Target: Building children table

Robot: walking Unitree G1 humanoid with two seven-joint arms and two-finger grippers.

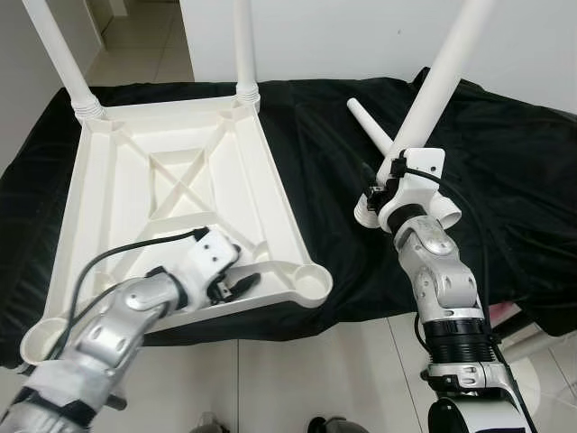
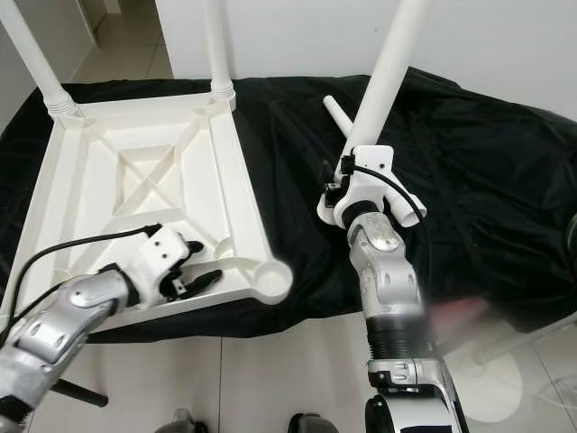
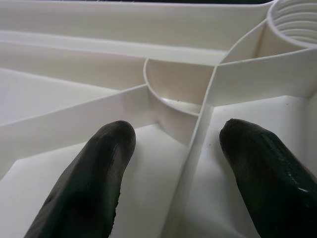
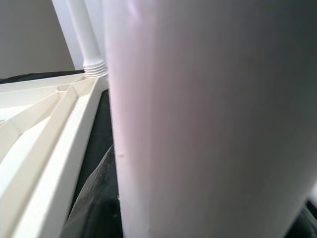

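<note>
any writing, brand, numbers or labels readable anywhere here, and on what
None can be read.
The upturned white tabletop shows plain moulded ribs, with no stamp or label.
The table leg held in the right tool is plain white, and so is the loose leg lying on the black cloth.
The left tool, resting on the tabletop's underside, carries no legible marking.
</note>
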